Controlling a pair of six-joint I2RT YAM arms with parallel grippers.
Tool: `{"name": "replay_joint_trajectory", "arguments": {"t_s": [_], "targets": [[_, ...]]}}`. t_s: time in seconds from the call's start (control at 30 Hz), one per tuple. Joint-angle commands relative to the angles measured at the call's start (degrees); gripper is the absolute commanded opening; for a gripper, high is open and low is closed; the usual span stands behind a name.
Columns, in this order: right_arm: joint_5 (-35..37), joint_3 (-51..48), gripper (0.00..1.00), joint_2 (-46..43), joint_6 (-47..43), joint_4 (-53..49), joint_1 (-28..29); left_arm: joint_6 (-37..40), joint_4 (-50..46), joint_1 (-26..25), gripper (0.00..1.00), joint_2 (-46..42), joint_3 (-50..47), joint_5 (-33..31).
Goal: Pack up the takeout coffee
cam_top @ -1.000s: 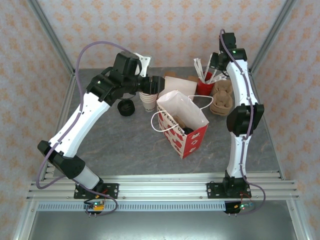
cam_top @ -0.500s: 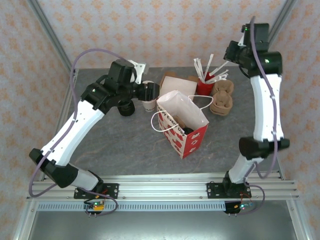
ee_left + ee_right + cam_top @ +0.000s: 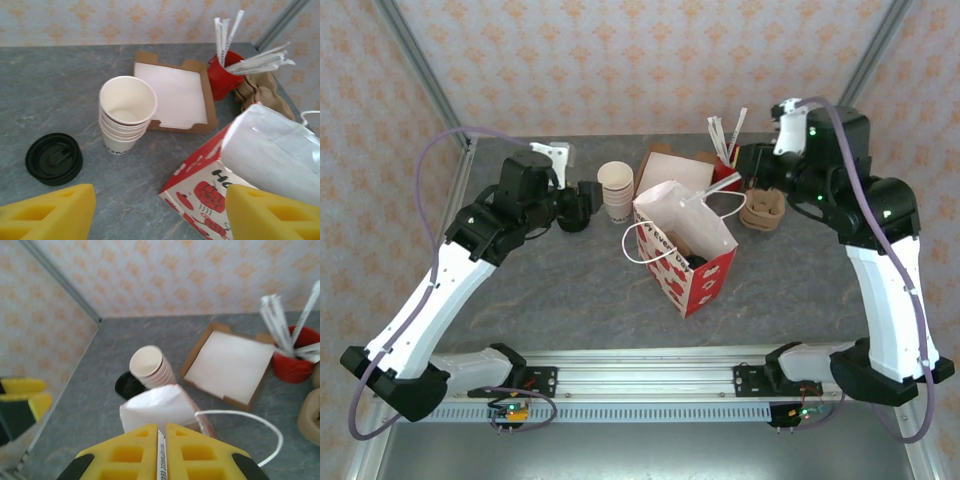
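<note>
1. The right jaws are clenched on a thin white straw in its paper wrap. They are up by the far side of the open top of the red and white bag.
2. The step now looks like putting the straw in the bag with the drink. To do it well, I think the arm should bring the straw tip right over the opening and go down a bit. Only then should it let go (a straw dropped from high up may bounce out).
3. It should go slow near the bag's white string handle, so the jaws do not catch it and tip the bag.
4. The coffee cup seems to sit down inside the bag. I see a round black top with brown beside it, and not much more.
5. So the cup is lower than the right jaws and nearer the arm bases, not touching them.
6. The left jaws are wide apart and hold nothing. They hang near the black lids and the stack of cups on the surface. The bag wall is between them and the coffee cup.
</note>
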Motion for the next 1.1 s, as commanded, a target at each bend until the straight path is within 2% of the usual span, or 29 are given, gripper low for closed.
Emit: {"name": "replay_joint_trajectory", "arguments": {"t_s": [0.0, 0.13, 0.23, 0.6, 0.77, 1.07], "targets": [[0.7, -3.3, 0.12, 0.7, -0.4, -1.6, 3.3, -1.5, 2.1, 1.0, 0.70, -0.5, -1.5, -2.4], [7.0, -5.3, 0.12, 3.6, -1.7, -0.9, 6.8, -2.1, 2.4, 1.6, 0.70, 0.3, -2.0, -1.5], [8.9, -5.6, 0.13, 7.0, -2.7, 0.1, 8.2, -2.0, 2.4, 1.8, 0.70, 0.9, -1.9, -0.9], [6.6, -11.1, 0.18, 18.7, -3.1, 5.8, 10.5, -1.4, 2.9, 2.6, 0.70, 2.4, -2.0, -0.8], [6.7, -11.0, 0.28, 20.7, -3.9, 5.3, 10.8, -1.4, 3.5, 2.9, 0.70, 2.8, -2.7, -0.4], [10.0, -5.6, 0.48, 18.2, -5.8, 2.4, 10.8, -1.7, 4.7, 3.6, 0.70, 3.1, -4.5, -0.4]]}}
